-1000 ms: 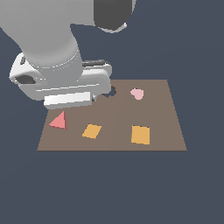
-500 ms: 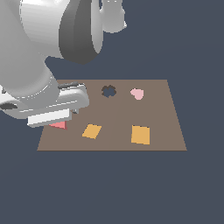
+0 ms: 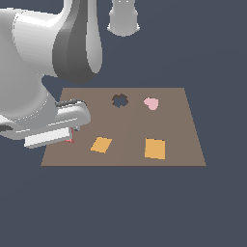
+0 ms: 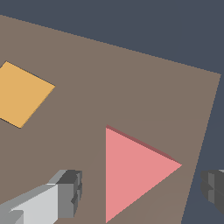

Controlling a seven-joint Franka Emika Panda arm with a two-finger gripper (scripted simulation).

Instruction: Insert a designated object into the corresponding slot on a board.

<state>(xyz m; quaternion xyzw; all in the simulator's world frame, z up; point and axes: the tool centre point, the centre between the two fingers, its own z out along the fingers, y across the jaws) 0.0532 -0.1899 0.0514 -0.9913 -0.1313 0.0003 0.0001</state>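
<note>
Spread wide and holding nothing, the gripper (image 4: 140, 194) hangs low over the board (image 3: 178, 125) with its two fingers on either side of the pink triangle (image 4: 131, 173); one pale finger (image 4: 52, 199) stands over the brown surface beside the triangle's long edge, the other, darker, sits past the triangle's point at the board's edge. Neither finger touches the piece in the wrist view.

Counted on the board: one pink triangle, two orange squares, one pale pink heart-like piece and one dark flower-shaped hole. The triangle lies flat near the board's corner at the exterior view's left, on the near side, where the arm's hand hides nearly all of it; only a red sliver (image 3: 71, 138) shows. Just beside it toward the exterior view's right lies the smaller orange square (image 3: 101, 144), then, farther along the near edge, the larger orange square (image 3: 155, 148). Along the far edge sit the flower-shaped hole (image 3: 120, 100) and, beside it, the heart-like piece (image 3: 151, 103). A triangular slot cannot be seen in either view.
</note>
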